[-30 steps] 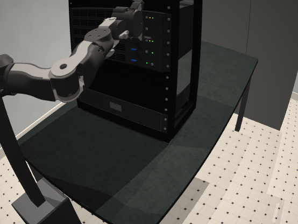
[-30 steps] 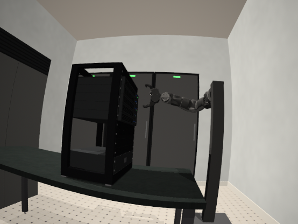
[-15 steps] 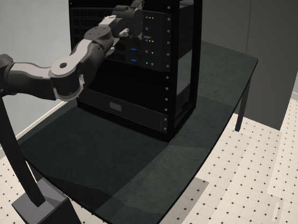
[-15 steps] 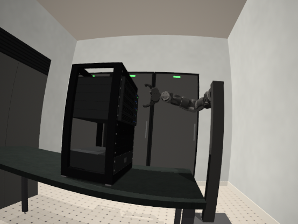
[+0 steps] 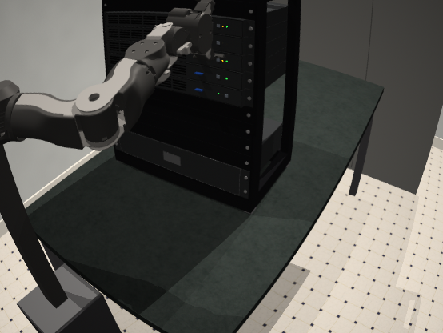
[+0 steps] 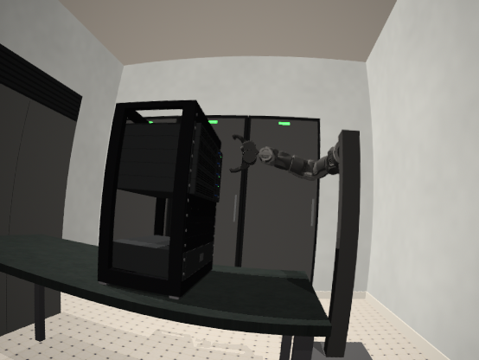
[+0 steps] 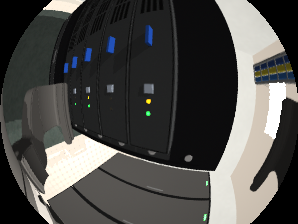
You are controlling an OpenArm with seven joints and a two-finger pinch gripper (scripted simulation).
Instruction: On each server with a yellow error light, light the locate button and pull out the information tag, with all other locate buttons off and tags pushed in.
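The black rack (image 5: 276, 122) (image 6: 176, 242) stands upright on the table. Its top server (image 7: 162, 65) has a yellow light (image 5: 222, 26) (image 7: 148, 101), a green light and a grey, unlit locate button (image 5: 218, 26) (image 7: 149, 88). The third server down also has a yellow light (image 5: 222, 61) (image 7: 88, 97) and an unlit button (image 7: 88, 90). The second shows no status light. Blue tags (image 7: 149, 35) (image 5: 198, 73) show on the servers; how far each is out is hard to tell. My gripper (image 6: 233, 153) (image 7: 145, 133) is open and empty, in front of the upper servers, apart from them.
The table (image 5: 120, 224) (image 6: 259, 298) carries the rack near its middle. The arm's post (image 5: 32, 240) (image 6: 346, 242) stands at the table's end. Dark cabinets (image 6: 281, 195) stand behind in the exterior view. The forearm hides part of the server fronts in the top view.
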